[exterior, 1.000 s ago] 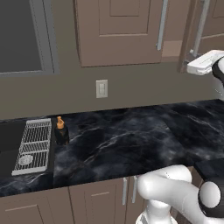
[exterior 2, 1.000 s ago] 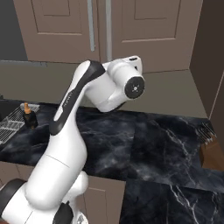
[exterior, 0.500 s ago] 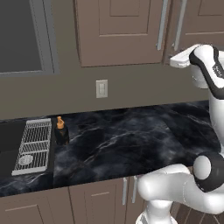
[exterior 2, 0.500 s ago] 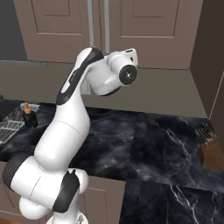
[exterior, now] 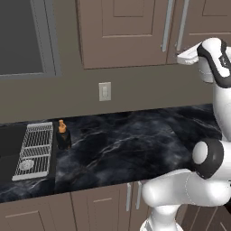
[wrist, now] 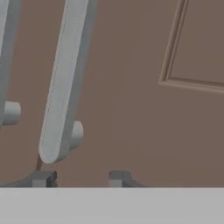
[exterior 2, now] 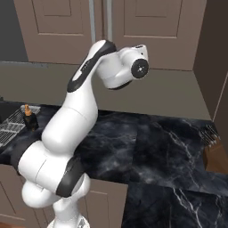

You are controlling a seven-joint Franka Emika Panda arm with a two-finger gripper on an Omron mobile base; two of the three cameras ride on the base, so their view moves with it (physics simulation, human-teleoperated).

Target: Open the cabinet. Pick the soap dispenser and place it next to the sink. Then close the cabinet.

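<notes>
While the cabinet (exterior: 122, 31) at the top of the left base view has both doors closed, the gripper (wrist: 78, 178) sits low in the hand view, just under the bottom end of one silver bar handle (wrist: 61, 87). Its fingertips (wrist: 43, 178) stand a little apart and grip nothing. At the left, the soap dispenser (exterior: 62, 134) stands on the dark marble counter (exterior: 135, 144), just beside the sink (exterior: 9, 149) and its grid rack (exterior: 35, 149). A wall switch (exterior: 104, 91) is above.

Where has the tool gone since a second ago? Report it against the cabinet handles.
Yes, it moved. In the left base view the tool has shifted slightly up, staying just below the lower end of the right door's handle.
</notes>
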